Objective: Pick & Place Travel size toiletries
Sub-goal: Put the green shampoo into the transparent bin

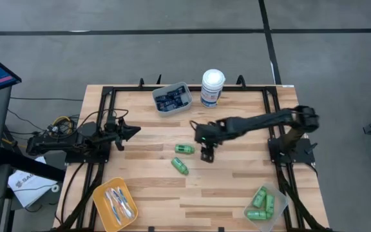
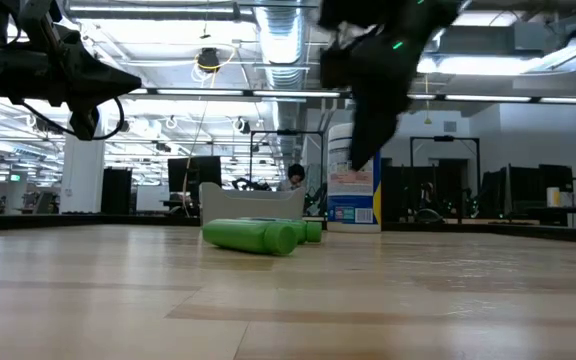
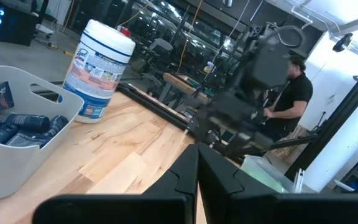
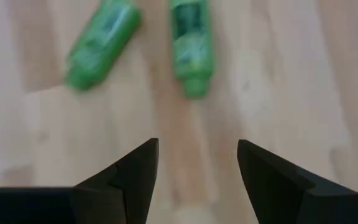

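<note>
You're hovering the right gripper [image 1: 207, 156], spread and empty, beside two loose green bottles [image 1: 184, 149]; others are sitting binned [image 1: 265, 202].

2 green bottles [image 1: 184, 149] [image 1: 180, 166] lie on their sides mid-counter [image 1: 237, 187], near each other, not touching. More green bottles [image 1: 262, 203] piled in clear bin [image 1: 281, 201], front-right corner. Navy tubes [image 1: 171, 99] in grey bin [image 1: 162, 109] at back edge. Toothbrushes [image 1: 118, 203] lie in orange tray [image 1: 100, 194], front-left.
</note>
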You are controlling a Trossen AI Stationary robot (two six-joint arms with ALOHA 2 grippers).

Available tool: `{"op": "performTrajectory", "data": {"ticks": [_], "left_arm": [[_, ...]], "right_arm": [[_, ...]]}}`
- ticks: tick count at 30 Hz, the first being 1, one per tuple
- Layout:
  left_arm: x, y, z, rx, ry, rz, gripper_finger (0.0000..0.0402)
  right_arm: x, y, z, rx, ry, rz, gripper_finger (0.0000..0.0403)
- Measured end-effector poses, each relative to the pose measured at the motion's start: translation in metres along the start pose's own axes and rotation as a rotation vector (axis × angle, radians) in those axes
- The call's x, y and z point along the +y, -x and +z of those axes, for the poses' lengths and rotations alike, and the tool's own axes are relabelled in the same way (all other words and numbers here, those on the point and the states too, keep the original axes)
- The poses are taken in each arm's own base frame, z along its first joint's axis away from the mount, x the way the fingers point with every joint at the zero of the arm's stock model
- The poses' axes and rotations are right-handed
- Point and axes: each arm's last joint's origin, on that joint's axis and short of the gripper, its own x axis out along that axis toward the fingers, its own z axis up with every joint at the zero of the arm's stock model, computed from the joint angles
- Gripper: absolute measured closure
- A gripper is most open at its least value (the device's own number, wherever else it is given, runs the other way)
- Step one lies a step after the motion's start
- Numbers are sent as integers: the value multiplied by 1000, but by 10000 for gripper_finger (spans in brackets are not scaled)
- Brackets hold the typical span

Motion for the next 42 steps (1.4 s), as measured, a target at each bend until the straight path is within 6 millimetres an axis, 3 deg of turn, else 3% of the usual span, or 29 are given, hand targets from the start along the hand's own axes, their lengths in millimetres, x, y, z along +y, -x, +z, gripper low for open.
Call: {"op": "performTrajectory", "data": {"ticks": [5, 10, 21, 31, 39, 42], "left_arm": [[0, 0, 0, -4, 1, -3, 400], [0, 0, 1, -9, 2, -5, 400], [-1, 0, 1, -13, 3, -7, 400], [-1, 0, 1, -14, 4, -9, 400], [-1, 0, 2, -15, 4, -9, 400], [-1, 0, 2, -16, 4, -9, 400]], "right_arm": [[-6, -27, 28, 30, 91, -8, 182], [1, -45, 48, 81, 177, 24, 178], [-4, -104, 44, 245, 235, 9, 180], [-6, -107, 46, 227, 229, 4, 216], [-6, -107, 46, 223, 240, 6, 318], [-6, -107, 46, 224, 239, 6, 322]]}}
